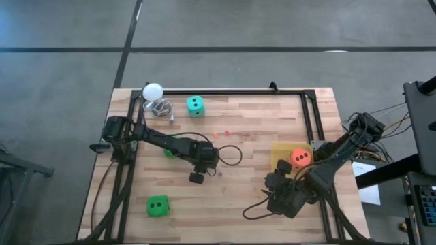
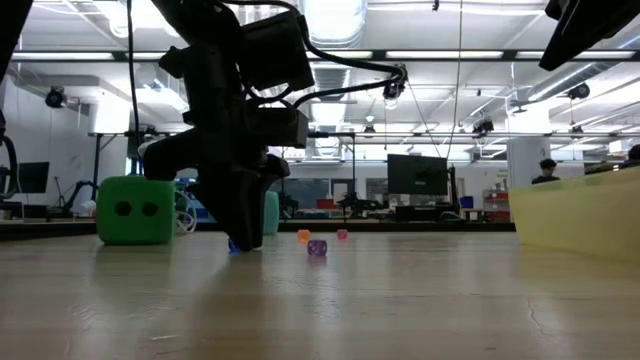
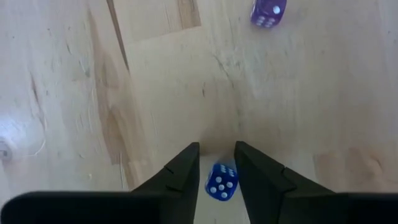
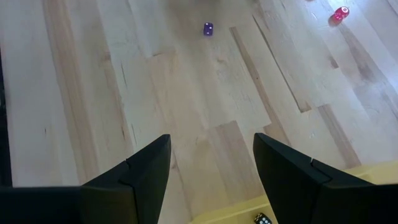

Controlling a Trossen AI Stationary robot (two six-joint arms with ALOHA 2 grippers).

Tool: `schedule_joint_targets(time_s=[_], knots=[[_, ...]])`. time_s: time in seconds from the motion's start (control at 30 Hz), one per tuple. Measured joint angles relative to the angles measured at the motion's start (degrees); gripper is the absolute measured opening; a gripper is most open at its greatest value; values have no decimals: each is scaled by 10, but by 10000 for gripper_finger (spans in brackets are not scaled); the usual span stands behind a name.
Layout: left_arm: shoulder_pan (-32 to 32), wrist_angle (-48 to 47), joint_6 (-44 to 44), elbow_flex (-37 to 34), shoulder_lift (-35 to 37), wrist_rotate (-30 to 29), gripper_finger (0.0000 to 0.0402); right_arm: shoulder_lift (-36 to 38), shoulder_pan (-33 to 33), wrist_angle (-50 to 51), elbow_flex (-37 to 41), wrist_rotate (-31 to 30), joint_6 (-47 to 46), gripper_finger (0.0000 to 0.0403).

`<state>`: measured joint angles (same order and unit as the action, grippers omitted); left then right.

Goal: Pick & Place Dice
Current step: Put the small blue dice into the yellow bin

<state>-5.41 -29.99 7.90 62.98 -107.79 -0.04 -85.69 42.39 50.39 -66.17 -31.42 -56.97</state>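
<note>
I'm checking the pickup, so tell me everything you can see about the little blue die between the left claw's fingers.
The blue die is a small, glossy, translucent-looking cube with white pips. The face toward the wrist camera shows five pips, and it sits turned corner-on rather than square to the fingers. It lies on the bare wooden table, in the gap of the left claw, whose fingers stand close on either side; whether they touch it cannot be told. A purple die lies apart, farther ahead.
</note>
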Motion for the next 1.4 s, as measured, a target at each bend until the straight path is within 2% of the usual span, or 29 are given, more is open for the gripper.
schedule_joint_targets(time_s=[0.47, 0.7, 1.1, 1.4], knots=[[0, -90, 26, 51, 4, -1, 136, 0, 4, 0, 0, 5, 0, 224], [0, -93, 30, 48, 4, -3, 136, 0, 19, 0, 0, 4, -14, 224], [-1, -92, 147, 19, 4, -11, 136, 0, 28, -1, 0, 0, -20, 224], [-1, -73, 162, 14, 4, -34, 143, 0, 28, -1, 2, -1, -20, 224]])
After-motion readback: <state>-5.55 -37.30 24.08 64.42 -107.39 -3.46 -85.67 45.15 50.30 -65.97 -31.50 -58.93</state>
